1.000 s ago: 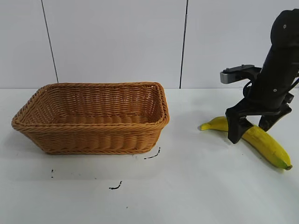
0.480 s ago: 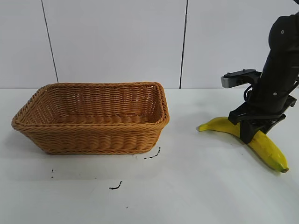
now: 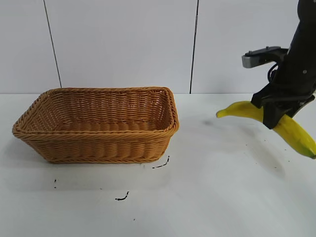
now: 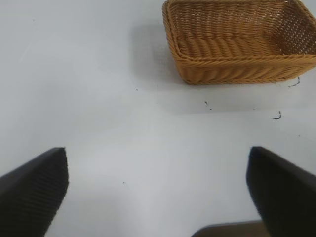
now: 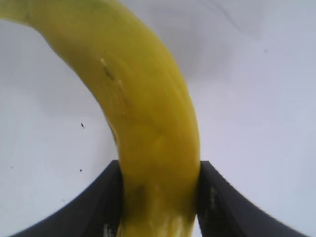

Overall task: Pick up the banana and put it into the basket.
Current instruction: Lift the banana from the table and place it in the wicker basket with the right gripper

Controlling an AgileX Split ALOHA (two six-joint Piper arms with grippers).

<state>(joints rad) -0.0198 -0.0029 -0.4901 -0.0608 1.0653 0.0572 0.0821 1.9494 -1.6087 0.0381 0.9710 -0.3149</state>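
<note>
Now right gripper (image 3: 274,116) clamped mid-banana (image 3: 296,136), apparently clear of table. Carry level over basket (image 3: 98,123), lower inside, then release. Left gripper (image 4: 158,190) fingers spread, idle.

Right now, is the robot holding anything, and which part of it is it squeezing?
Yes. The right gripper pinches the long yellow banana around its middle, lifted off the table. The left gripper is open and holds nothing.
</note>
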